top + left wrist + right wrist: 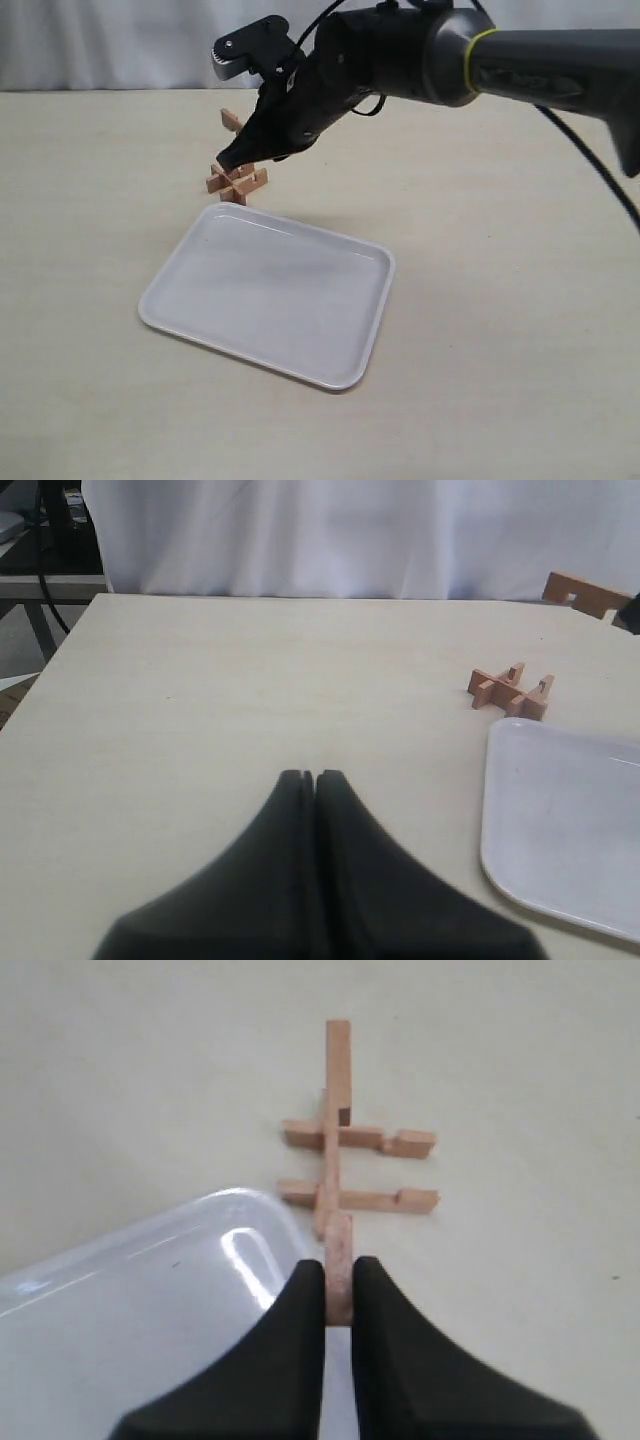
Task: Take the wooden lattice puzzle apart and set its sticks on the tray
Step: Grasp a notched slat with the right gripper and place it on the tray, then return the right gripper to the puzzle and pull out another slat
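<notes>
Wooden lattice puzzle (237, 182) and tray (270, 290) share a broad pale table (500, 300), which fills most of the exterior view below a white curtain (350, 530).

Next in bulk is the right arm (540, 65), a dark grey limb reaching in from the right and across the middle, angled down toward the puzzle. The white tray lies flat in front of it, with nothing on it.

The left gripper (315, 777) hangs over bare table well away from the puzzle; its two black fingers are pressed together with nothing between them.

The right gripper (338, 1270) is clamped narrowly on one end of a single stick (338, 1080), which juts out past the fingertips. In the left wrist view this stick is raised clear of the table and apart from the puzzle.

The puzzle itself, a small cluster of crossed light-brown slats, rests on the table just beside the tray's far rim, outside it.
</notes>
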### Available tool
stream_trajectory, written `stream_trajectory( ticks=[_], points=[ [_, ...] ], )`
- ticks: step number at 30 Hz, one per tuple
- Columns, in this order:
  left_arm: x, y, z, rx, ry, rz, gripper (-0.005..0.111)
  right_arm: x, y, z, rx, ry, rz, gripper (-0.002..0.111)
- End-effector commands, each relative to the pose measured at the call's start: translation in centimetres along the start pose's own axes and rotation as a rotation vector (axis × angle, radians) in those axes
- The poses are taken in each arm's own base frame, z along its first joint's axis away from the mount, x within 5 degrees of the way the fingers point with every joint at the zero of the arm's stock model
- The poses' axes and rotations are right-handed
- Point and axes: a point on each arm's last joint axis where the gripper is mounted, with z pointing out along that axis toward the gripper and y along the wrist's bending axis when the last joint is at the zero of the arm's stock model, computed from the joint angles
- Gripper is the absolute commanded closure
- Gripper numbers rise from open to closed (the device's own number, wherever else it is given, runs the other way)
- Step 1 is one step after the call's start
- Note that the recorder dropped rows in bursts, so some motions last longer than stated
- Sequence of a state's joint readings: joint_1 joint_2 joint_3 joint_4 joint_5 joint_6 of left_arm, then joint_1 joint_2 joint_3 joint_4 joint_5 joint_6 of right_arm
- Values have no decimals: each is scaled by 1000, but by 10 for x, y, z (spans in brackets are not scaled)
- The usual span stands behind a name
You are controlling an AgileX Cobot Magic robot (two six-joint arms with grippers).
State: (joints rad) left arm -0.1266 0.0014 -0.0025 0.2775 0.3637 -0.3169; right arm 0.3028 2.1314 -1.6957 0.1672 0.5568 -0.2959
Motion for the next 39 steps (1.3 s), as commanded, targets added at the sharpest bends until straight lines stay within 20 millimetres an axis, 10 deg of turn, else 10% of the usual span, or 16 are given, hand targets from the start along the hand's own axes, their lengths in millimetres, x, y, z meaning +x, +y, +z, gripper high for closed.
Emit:
stream_trajectory(
  ticks=[1, 18, 29, 39],
  points=[
    [0, -1, 0, 9, -11, 3, 107, 24, 24, -15, -210, 27, -12, 104],
    [0, -1, 0, 8, -8, 3, 107, 90, 75, 34, -517, 234, -30, 103],
    [0, -1, 0, 8, -8, 3, 107, 69, 63, 25, -420, 167, -70, 48],
    [0, -1, 0, 8, -8, 3, 107, 10, 43, 8, -118, -64, -74, 70]
  ],
)
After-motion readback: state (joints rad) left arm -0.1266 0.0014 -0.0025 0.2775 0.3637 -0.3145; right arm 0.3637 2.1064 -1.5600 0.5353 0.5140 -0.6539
